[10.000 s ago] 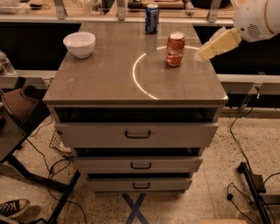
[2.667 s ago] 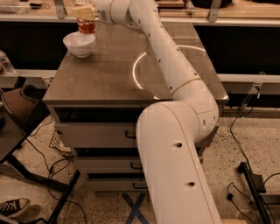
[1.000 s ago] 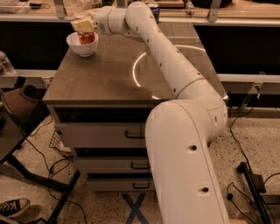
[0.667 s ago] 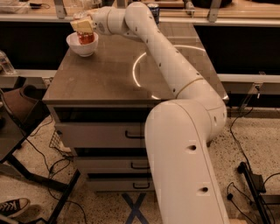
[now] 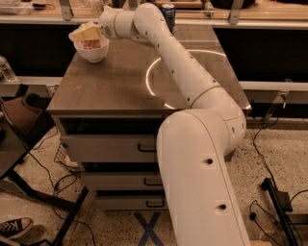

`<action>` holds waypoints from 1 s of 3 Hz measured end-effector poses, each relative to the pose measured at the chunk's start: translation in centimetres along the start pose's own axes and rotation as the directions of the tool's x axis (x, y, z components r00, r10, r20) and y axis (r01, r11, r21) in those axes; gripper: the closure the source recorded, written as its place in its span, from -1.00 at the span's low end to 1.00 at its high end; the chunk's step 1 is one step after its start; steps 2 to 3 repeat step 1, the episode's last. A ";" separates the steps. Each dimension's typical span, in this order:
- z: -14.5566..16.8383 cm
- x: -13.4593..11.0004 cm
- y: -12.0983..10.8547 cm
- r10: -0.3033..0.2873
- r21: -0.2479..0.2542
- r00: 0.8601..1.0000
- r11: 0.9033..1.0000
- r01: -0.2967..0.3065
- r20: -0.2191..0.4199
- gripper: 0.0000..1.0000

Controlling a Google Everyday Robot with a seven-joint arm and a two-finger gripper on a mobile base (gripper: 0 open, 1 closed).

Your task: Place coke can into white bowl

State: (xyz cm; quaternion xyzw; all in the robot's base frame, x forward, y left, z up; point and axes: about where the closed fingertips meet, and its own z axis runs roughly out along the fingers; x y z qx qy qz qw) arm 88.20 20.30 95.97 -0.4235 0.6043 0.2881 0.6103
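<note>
Fingers (image 5: 91, 32) of the gripper (image 5: 80, 35) appear spread open around the upper part of the coke can (image 5: 91, 44), whose red lower body shows just beneath them, sunk inside the white bowl (image 5: 92, 55). The bowl stands near the far left corner of the cabinet top (image 5: 106, 86), and the arm (image 5: 185, 72) stretches diagonally across that surface to reach it, with the wrist lying nearly level so the can goes in upright rather than tipped. The open gripper no longer holds the can, which leaves the body free to drop into the narrow hollow. Whether the can's base already rests on the bowl's bottom is hidden by the bowl wall. The task looks close to finished: what seems left is to lift away. The likely risk is that the can, taller than the bowl is deep, leans or topples against the rim now that it is free, or nudges the light bowl. A dark blue can (image 5: 168, 10) stands well apart at the back edge and plays no part.
</note>
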 end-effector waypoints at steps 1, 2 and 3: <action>0.0 0.0 0.0 0.000 0.000 1.000 1.000 0.000 0.000 -1.00; 0.0 0.0 0.0 0.000 0.000 1.000 1.000 0.000 0.000 -1.00; 0.0 0.0 0.0 0.000 0.000 1.000 1.000 0.000 0.000 -1.00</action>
